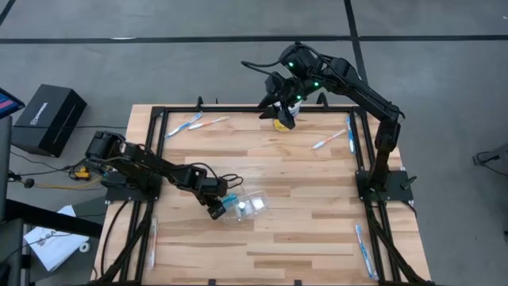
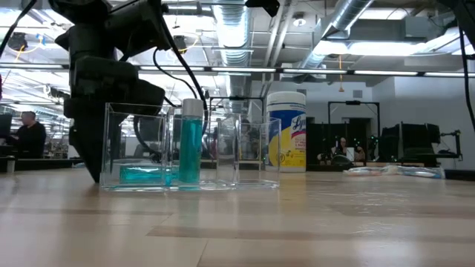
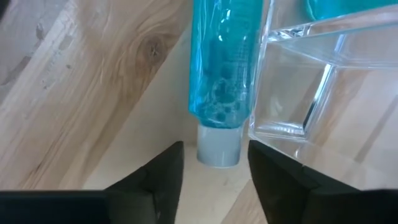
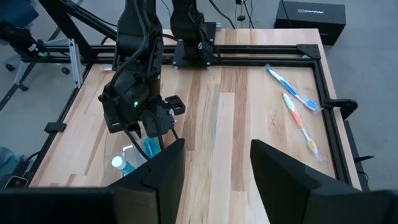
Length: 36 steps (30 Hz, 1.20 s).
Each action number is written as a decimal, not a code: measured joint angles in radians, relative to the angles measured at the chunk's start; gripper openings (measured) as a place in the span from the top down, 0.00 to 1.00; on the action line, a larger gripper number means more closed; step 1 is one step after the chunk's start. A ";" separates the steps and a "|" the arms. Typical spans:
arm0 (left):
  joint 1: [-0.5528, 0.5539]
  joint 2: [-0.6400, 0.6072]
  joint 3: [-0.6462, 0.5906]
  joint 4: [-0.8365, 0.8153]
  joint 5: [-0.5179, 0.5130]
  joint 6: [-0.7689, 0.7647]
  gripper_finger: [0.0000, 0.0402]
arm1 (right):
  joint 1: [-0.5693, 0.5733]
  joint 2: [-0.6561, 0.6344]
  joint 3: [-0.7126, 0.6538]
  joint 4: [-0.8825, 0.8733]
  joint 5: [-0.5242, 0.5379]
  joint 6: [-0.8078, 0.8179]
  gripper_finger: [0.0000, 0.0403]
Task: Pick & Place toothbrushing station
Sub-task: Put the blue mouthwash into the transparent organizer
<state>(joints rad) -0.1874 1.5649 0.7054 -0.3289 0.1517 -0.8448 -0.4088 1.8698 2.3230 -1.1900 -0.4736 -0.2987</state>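
Left gripper (image 1: 225, 208): lower centre, fingers spread around teal tube (image 3: 221, 62) beside clear organizer (image 1: 252, 205).
Right gripper (image 1: 284, 111): top centre, fingers apart, empty.

The light butcher-block wooden table top (image 1: 302, 175) stands on a grey concrete floor (image 1: 444, 48) crossed by dark seams. A black rectangular box (image 1: 49, 117) sits beside it. Overhead: silver ventilation ducts (image 2: 352, 22) and fluorescent strip lights (image 2: 386, 72).

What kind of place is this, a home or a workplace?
Most likely a robotics lab or workshop hall, not a home. The low view shows exposed ceiling ducts and a person at a desk behind the wooden table; the high view shows two robot arms bolted to a black metal frame.
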 joint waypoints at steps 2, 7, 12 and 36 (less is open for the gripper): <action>0.001 0.001 -0.001 0.008 -0.003 0.001 0.64 | 0.000 0.000 0.000 0.001 0.000 -0.001 0.57; 0.003 0.005 -0.003 0.058 -0.003 0.004 0.76 | -0.006 0.000 0.000 0.021 0.000 0.000 0.57; 0.003 0.005 -0.031 0.123 0.018 -0.019 0.80 | -0.006 0.000 0.000 0.024 0.000 0.008 0.57; 0.247 -0.273 -0.034 0.031 0.208 0.061 0.80 | -0.019 0.001 0.000 0.024 0.003 -0.015 0.57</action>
<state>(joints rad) 0.0594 1.2919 0.6712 -0.2983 0.3599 -0.7838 -0.4278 1.8706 2.3230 -1.1660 -0.4702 -0.3135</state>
